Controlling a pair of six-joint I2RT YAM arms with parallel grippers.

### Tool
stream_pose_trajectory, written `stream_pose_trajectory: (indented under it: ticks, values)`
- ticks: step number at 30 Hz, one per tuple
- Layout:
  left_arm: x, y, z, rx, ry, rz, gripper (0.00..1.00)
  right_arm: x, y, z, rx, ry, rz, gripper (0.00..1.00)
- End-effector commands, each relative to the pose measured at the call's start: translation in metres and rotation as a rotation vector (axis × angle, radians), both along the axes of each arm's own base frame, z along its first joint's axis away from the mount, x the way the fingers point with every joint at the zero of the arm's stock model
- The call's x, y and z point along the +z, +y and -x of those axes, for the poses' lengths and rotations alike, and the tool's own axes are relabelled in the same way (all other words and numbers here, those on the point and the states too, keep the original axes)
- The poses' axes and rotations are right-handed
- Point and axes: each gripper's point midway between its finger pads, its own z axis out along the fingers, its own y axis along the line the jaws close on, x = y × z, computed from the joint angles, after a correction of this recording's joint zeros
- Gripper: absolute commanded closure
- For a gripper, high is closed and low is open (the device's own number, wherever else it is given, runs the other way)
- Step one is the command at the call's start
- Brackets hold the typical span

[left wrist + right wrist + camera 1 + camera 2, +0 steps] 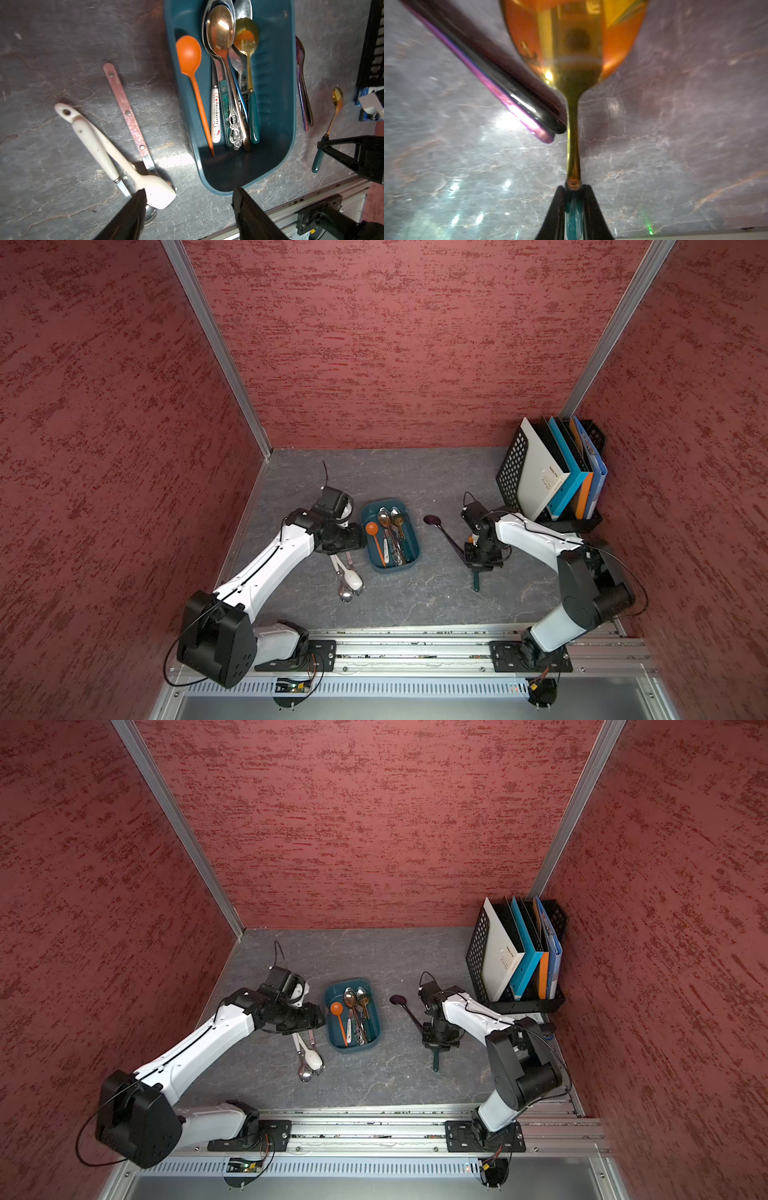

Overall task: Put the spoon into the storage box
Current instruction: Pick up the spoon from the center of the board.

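The storage box (412, 526) (374, 1011) (274, 83) is a shallow teal tray at the table's middle, holding several spoons, among them an orange plastic one (189, 54). My right gripper (574, 188) (478, 562) is shut on the teal handle of a gold-bowled spoon (572, 41) (337, 96), right of the box and low over the table. A dark purple spoon (488, 62) (440, 526) lies beside it, its handle end almost against the gold neck. My left gripper (188, 193) hangs open and empty between the box and the loose spoons on its left.
Left of the box lie a white ceramic spoon (145, 182) (353, 578), a white-handled one (91, 137) and a pink-handled one (126, 112). A black mesh file rack (509, 472) with folders stands at the back right. The metal rail (415, 647) runs along the front edge.
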Motion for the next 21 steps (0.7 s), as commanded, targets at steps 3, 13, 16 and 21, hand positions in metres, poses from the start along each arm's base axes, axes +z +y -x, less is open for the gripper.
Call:
stream_pose_trajectory:
  ticks: [3, 13, 16, 21]
  values:
    - [0.004, 0.009, 0.000, 0.110, -0.019, 0.132, 0.30, 0.052, 0.002, -0.027, 0.056, -0.126, 0.006, 0.89]
    - [-0.015, 0.033, 0.007, 0.303, 0.044, 0.331, 0.30, 0.088, 0.081, -0.070, 0.284, -0.191, -0.050, 0.91]
    - [-0.017, 0.037, 0.009, 0.330, 0.043, 0.366, 0.30, 0.088, 0.113, -0.078, 0.337, -0.194, -0.086, 0.91]
    - [-0.024, 0.043, 0.016, 0.351, 0.057, 0.389, 0.30, 0.076, 0.172, -0.077, 0.426, -0.174, -0.155, 0.91]
